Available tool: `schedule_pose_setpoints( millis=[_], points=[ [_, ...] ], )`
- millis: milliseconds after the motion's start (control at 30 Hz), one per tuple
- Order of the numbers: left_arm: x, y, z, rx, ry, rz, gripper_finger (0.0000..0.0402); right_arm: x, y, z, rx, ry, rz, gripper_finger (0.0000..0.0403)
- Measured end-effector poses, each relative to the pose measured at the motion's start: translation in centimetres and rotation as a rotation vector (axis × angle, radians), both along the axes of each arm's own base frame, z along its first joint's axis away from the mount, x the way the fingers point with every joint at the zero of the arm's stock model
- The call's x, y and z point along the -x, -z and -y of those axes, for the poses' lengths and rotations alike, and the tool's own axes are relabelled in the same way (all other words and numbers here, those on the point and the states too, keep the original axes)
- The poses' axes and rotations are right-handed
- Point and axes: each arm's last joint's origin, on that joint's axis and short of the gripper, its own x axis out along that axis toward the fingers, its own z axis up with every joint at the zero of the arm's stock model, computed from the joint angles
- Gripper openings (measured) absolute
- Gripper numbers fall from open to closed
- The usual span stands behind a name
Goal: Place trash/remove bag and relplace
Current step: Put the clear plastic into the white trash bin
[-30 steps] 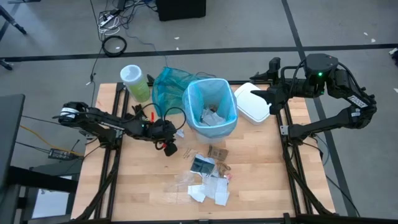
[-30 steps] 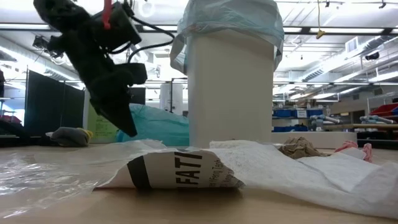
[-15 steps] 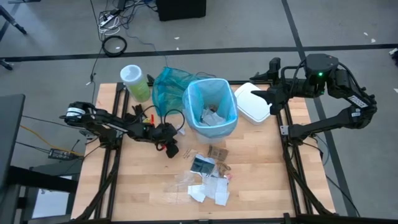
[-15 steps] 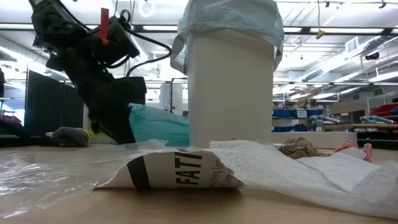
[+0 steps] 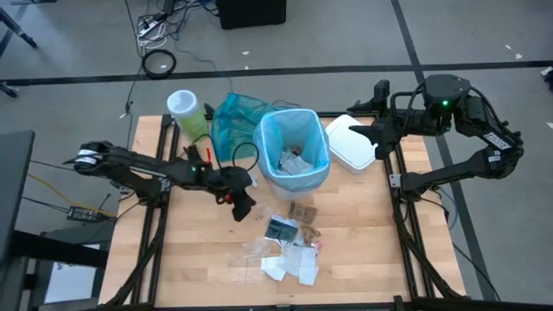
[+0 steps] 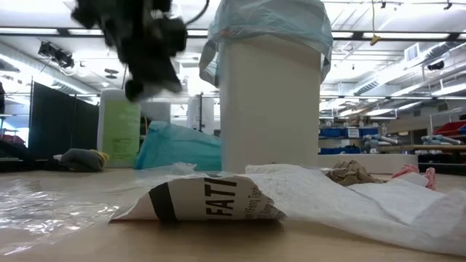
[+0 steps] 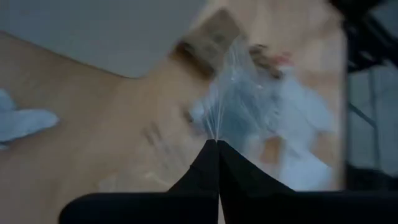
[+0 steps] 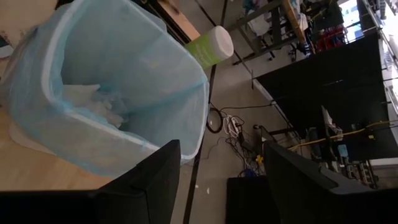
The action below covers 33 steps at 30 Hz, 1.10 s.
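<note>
Your left gripper (image 5: pixel 244 207) sits left of centre in the high view, raised off the table just beside the bin's lower left corner. Its fingers (image 7: pixel 214 163) are pressed together on a thin piece of clear plastic film (image 7: pixel 231 93), which fans out from the tips. The grip looks like only an edge of the film, so it could slide free if you swing quickly towards the bin.

The remaining trash (image 5: pixel 289 246) lies below centre of the high view: white paper, a dark packet and brown wrappers on the wooden table (image 5: pixel 363 259). The film hangs close to that pile, so a trailing end might drag lighter scraps along.

The light blue bag (image 5: pixel 294 151) lines the white bin (image 6: pixel 271 102) at centre, with some paper already inside. If you come in low you may catch the liner's folded rim and pull it off the bin.

Your right gripper (image 8: pixel 219 180) waits at the upper right of the high view, above the white lid (image 5: pixel 352 142), its fingers standing apart and holding nothing.
</note>
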Motion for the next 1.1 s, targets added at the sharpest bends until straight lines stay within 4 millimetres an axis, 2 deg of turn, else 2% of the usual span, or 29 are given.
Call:
schedule_pose_setpoints(
  millis=[133, 300, 500, 600, 667, 767, 933, 1100],
  points=[
    [1.2, -4.2, 0.4, 0.013, 0.085, -0.048, 0.0001, 0.0, 0.0, 0.0, 0.0, 0.0, -0.001, 0.0215],
    [2.4, -10.7, 0.5, -0.019, 0.131, 0.066, 0.0001, 0.0, 0.0, 0.0, 0.011, -0.002, -0.007, 0.0215],
    [2.8, -18.1, -0.7, -0.323, -0.063, 0.347, 0.0002, 0.0, 0.1, 0.0, 0.033, 0.002, -0.027, 0.0215],
    [2.8, -20.3, -1.3, -0.462, -0.133, 0.458, 0.0002, 0.0, 0.2, 0.0, 0.032, 0.002, -0.033, 0.0215],
    [2.7, -20.9, -1.8, -0.532, -0.172, 0.502, 0.0002, 0.1, 0.2, 0.0, 0.031, 0.002, -0.039, 0.0215],
    [1.9, -20.9, -2.6, -0.597, -0.199, 0.511, 0.0003, 0.1, 0.3, 0.0, 0.031, 0.002, -0.044, 0.0215],
    [-0.9, -19.2, -3.8, -0.657, -0.202, 0.439, 0.0008, 0.1, 0.3, 0.0, 0.03, 0.002, -0.045, 0.0215],
    [-3.6, -17.7, -4.6, -0.721, -0.184, 0.429, 0.003, 0.1, 0.3, 0.0, 0.031, 0.004, -0.045, 0.0215]
  ],
)
